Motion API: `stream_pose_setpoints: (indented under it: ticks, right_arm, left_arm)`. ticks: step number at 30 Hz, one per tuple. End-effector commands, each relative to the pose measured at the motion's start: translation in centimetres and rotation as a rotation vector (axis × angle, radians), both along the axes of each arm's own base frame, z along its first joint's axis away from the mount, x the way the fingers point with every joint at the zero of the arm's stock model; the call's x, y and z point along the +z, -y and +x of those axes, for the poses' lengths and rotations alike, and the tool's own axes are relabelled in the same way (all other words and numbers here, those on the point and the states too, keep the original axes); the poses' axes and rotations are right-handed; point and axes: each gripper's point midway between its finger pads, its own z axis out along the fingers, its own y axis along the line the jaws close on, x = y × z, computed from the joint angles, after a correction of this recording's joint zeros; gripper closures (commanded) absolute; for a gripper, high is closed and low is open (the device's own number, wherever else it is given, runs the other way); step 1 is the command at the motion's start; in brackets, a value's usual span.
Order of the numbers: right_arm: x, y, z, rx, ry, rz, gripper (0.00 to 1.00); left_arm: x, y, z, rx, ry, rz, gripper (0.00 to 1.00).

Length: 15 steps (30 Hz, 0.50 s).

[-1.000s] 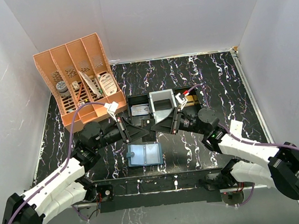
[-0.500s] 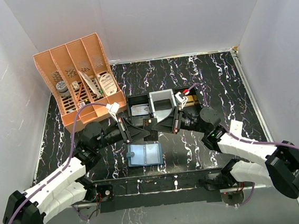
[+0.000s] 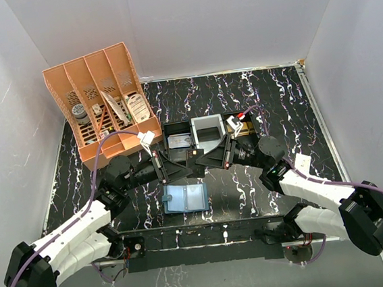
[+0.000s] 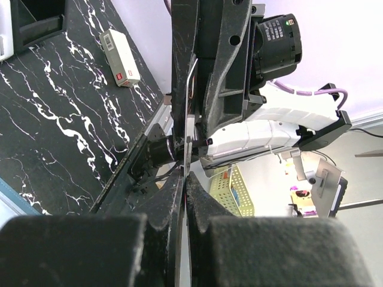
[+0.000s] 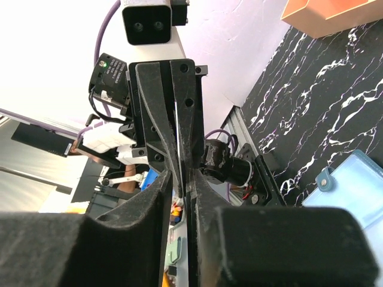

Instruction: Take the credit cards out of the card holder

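Tips of the left gripper (image 3: 190, 158) and the right gripper (image 3: 201, 157) meet nose to nose well above the marbled table (image 3: 276, 108). From the top camera we can make out a black card between them. In the wrist cams we see a credit card (image 4: 186, 156) edge-on, just a thin pale sliver. The left gripper is clamped right down on it. The right one has its fingers almost together around the same sliver, but we can't tell if it's really pinching. The card holder (image 3: 185, 198) lies open on the table, near side of the meeting point, nothing touching it. The right wrist cam only catches its blue corner. The left wrist cam gives us a clear look at a small white box (image 4: 121, 58) with a red mark.
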Motion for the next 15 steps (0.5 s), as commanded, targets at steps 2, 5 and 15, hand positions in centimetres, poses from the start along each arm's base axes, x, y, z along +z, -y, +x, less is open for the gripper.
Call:
stream_pose_setpoints:
  ticks: [2,5,15]
  right_arm:
    - [3.08,-0.03,-1.00,0.047,0.113,0.071,0.83]
    - [2.92,-0.26,-1.23,0.078,0.107,0.068,0.84]
    - [2.78,-0.34,-1.18,0.084,0.088,0.069,1.00]
  left_arm:
    - [1.06,0.23,-0.39,-0.035,0.034,-0.037,1.00]
    - [1.16,0.23,-0.40,-0.034,0.035,-0.046,1.00]
    - [1.58,-0.08,0.08,0.016,0.022,-0.116,1.00]
